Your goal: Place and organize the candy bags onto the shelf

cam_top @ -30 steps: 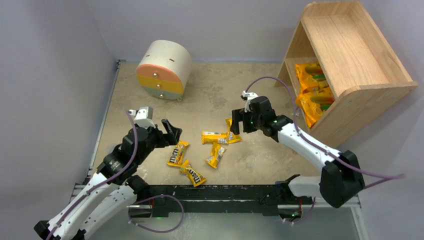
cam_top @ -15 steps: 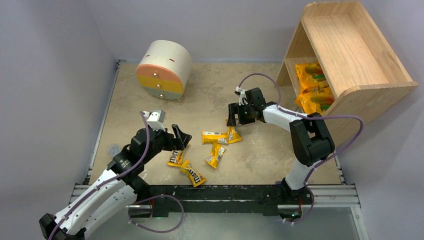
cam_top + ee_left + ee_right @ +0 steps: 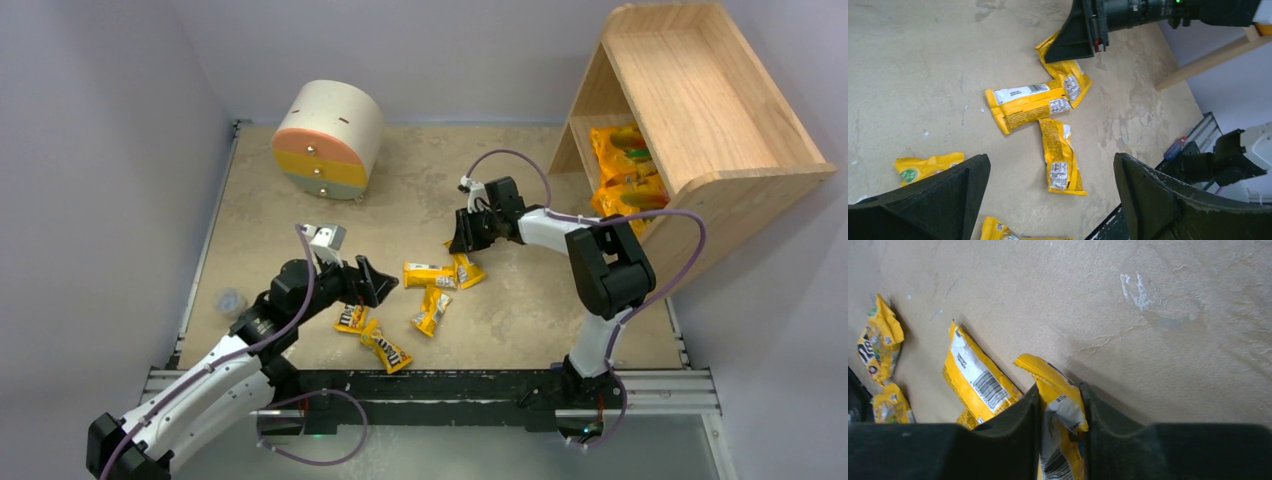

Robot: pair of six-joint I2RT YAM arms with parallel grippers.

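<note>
Several small yellow M&M's candy bags lie mid-table. One packet (image 3: 466, 269) (image 3: 1060, 405) lies on the table under my right gripper (image 3: 462, 243) (image 3: 1059, 396), whose jaws are shut on its upper end. The others are a crosswise packet (image 3: 428, 274) (image 3: 1028, 105), a lengthwise one (image 3: 433, 310) (image 3: 1060, 160), and two by my left arm (image 3: 351, 318) (image 3: 387, 347). My left gripper (image 3: 368, 282) (image 3: 1049, 160) hovers wide open to the left of the lengthwise packet, holding nothing. Two orange candy bags (image 3: 622, 150) (image 3: 632, 202) sit on the lower tier of the wooden shelf (image 3: 700, 100).
A round cream cabinet (image 3: 328, 138) with coloured drawers stands at the back left. A small grey round object (image 3: 230, 300) lies near the table's left edge. The right arm's cable loops over the table between the gripper and the shelf.
My right gripper moved slightly left, came down on the packet and closed its jaws on it. My left arm moved right, above the packets, still open.
</note>
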